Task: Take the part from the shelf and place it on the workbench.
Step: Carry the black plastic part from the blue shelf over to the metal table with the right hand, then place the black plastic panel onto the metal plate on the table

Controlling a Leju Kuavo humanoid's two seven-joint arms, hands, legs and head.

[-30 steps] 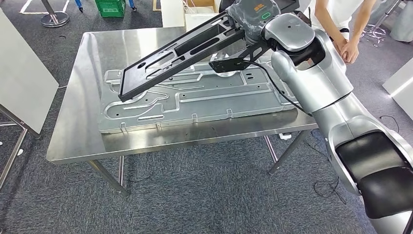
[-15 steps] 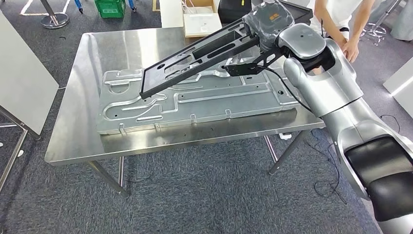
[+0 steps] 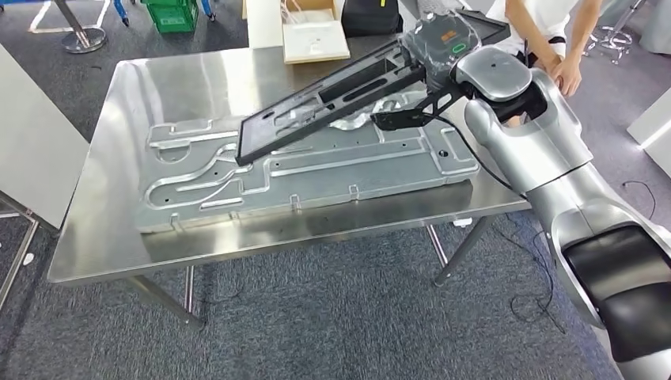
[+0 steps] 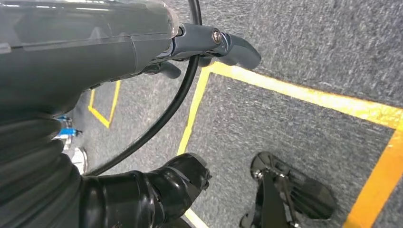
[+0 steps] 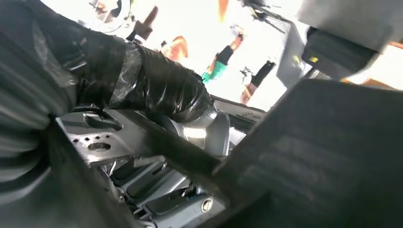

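Note:
In the head view my right hand (image 3: 445, 36), wrapped in clear film, grips one end of the long black frame-shaped part (image 3: 332, 95). The part slants down to the left, its low end close over the large silver stamped plate (image 3: 316, 170) lying on the steel workbench (image 3: 119, 229). The right wrist view shows my film-wrapped thumb (image 5: 157, 90) against the black part (image 5: 309, 156). My left hand (image 4: 157, 52) hangs over grey carpet, its fingers (image 4: 228, 45) and thumb apart, holding nothing.
A person (image 3: 554, 32) stands at the workbench's far right corner, hands near my right arm. A white flat box (image 3: 315, 36) and a black bag (image 3: 372, 14) lie beyond the far edge, a green crate (image 3: 176, 12) farther left. A white panel (image 3: 32, 166) stands left.
My right arm has carried the black part to the right and farther across the workbench, its low end still over the plate's left part. The camera has shifted a little too.

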